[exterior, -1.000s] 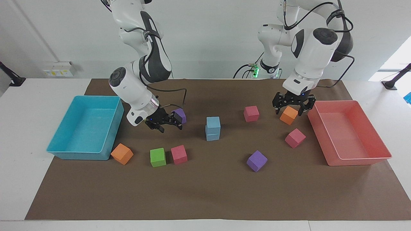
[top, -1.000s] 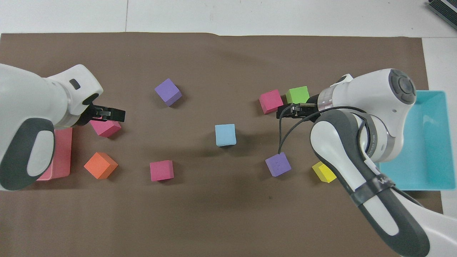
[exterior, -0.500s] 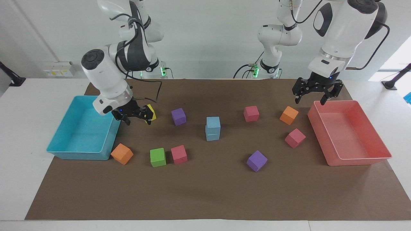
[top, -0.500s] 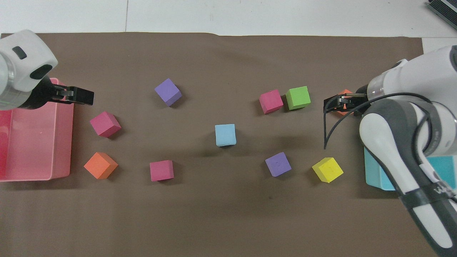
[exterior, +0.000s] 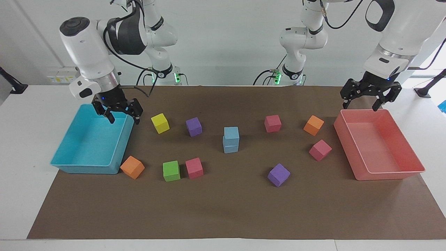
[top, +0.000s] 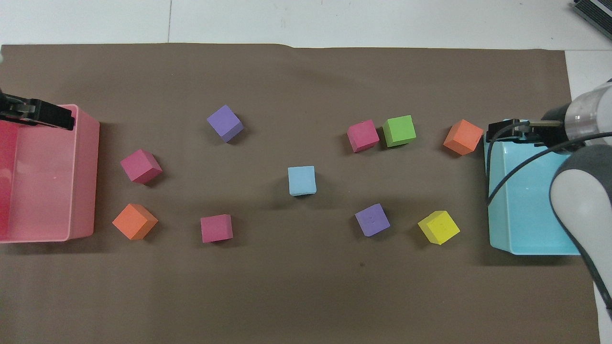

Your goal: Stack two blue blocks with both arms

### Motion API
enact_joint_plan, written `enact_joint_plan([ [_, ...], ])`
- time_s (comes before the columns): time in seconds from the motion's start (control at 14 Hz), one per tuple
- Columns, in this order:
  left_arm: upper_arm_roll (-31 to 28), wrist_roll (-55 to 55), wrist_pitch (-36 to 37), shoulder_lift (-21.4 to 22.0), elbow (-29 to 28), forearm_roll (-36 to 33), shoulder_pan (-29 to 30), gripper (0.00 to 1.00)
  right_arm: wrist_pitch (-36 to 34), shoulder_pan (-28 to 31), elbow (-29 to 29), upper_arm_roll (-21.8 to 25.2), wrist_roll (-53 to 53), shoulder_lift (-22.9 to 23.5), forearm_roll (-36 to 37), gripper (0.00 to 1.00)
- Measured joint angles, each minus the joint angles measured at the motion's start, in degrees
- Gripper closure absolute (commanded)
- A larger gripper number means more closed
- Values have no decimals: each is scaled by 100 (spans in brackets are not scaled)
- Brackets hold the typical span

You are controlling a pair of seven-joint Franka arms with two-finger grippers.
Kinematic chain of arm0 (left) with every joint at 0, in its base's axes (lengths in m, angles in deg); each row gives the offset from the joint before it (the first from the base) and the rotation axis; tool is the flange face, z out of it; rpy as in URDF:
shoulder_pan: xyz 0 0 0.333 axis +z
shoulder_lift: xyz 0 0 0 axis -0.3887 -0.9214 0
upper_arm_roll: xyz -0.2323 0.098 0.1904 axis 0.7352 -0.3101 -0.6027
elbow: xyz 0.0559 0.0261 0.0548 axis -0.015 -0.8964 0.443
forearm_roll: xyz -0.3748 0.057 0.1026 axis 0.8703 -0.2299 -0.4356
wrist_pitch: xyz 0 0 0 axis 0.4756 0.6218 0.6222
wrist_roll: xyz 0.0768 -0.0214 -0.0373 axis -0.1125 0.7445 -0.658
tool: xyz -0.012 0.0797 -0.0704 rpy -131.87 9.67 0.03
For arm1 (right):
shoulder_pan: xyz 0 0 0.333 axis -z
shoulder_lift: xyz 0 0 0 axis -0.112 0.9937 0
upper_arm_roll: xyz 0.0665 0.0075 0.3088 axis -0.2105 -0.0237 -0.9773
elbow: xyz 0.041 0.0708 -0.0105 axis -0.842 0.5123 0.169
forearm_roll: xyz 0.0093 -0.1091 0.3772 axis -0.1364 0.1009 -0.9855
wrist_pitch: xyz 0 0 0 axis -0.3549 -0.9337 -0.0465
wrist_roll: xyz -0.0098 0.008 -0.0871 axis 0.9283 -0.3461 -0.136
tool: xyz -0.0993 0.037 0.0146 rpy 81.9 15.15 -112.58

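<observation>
The two blue blocks stand stacked one on the other at the middle of the mat, and in the overhead view only the top one shows. My right gripper hangs open and holds nothing over the rim of the turquoise tray; from overhead it sits at that tray's corner. My left gripper is open with nothing in it above the robot-side edge of the pink tray, and overhead it shows at the frame's edge. Both grippers are well away from the stack.
Loose cubes lie around the stack: yellow and purple toward the right arm's end, pink, orange and pink toward the left arm's end. Farther out lie an orange, green, pink and purple cube.
Both arms have lifted and swung outward from the middle: the right gripper from near the green and pink cubes to the turquoise tray, the left from the orange cube to the pink tray. The stack has not moved.
</observation>
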Motion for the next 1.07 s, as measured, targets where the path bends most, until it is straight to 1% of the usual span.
enact_joint_plan([
  [0.14,3,3,66,292,-367,0,17,0,-346,0,-78,3,-4,-265,34,0],
  [0.29,8,3,66,546,-743,62,17,0,-855,2,-333,19,-12,-377,51,0],
  [0.43,10,3,63,649,-882,160,17,0,-1445,9,-747,33,-16,-397,179,0],
  [0.57,10,3,58,652,-883,177,17,0,-1853,10,-970,36,-16,-418,229,0],
  [1.07,6,3,62,652,-875,178,18,0,-2193,9,-969,21,-16,-484,229,0],
])
